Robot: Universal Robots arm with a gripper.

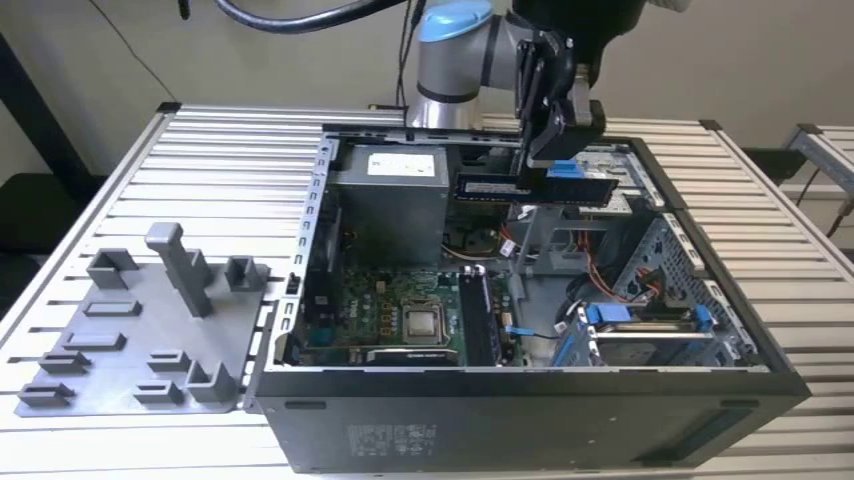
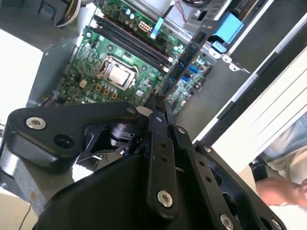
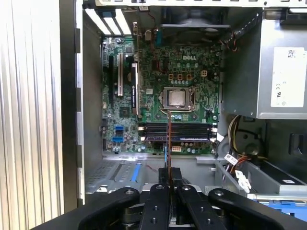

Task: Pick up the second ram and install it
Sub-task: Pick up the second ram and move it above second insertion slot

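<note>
Slatted metal worktop [image 1: 200, 140], pale wall behind.

Exterior view: an open computer case [image 1: 467, 425] stands mid-worktop, with a grey tray [image 1: 134, 335] on the exterior view's left. The pincer [image 1: 541, 168] hangs over the far part of the case, clamped on the second ram [image 1: 487, 186]. The stick is level and well above the motherboard [image 1: 387, 305]. Judgement: pick-up done, seating not yet done.

Second wrist view: the second ram [image 2: 186, 62] juts from the closed pincer [image 2: 159, 106], with a blue plastic clip [image 2: 230, 26] near its far end.

First wrist view: the second ram [image 3: 168, 134] is edge-on, crossing the black memory slots [image 3: 192, 132] squarely and not lined up with them. Loose cables [image 3: 235, 160] and the power supply [image 3: 283, 62] sit beside the slots.
</note>
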